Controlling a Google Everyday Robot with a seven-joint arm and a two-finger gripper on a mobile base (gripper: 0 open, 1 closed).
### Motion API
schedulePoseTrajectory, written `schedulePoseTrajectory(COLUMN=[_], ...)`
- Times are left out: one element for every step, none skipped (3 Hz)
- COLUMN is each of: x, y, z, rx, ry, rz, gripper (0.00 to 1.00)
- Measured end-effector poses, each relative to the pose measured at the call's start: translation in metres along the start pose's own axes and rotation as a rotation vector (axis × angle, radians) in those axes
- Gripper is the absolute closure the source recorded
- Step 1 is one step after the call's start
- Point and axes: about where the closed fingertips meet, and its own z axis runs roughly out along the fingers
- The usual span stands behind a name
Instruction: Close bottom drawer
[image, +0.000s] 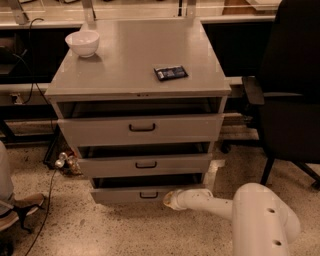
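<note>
The bottom drawer (125, 195) is the lowest of three grey drawers in a grey metal cabinet. It stands only a little way out, with a dark gap above its short front panel and its small dark loop handle (148, 195) facing me. My gripper (169, 199) is at the end of the white arm, pressed against the right part of that front panel, just right of the handle. The middle drawer (145, 164) and the top drawer (142, 128) also stand slightly out.
A white bowl (83, 42) and a dark flat packet (170, 72) lie on the cabinet top. A black office chair (290, 95) stands to the right. Cans (65, 161) and a cable lie on the speckled floor at the left.
</note>
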Motion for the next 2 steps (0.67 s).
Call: schedulePoseTrajectory(x=[0.026, 0.043], y=[-0.020, -0.038], z=[0.005, 0.007], rx=[0.035, 0.067], ry=[0.062, 0.094], rz=[-0.011, -0.014], gripper=[1.00, 1.00])
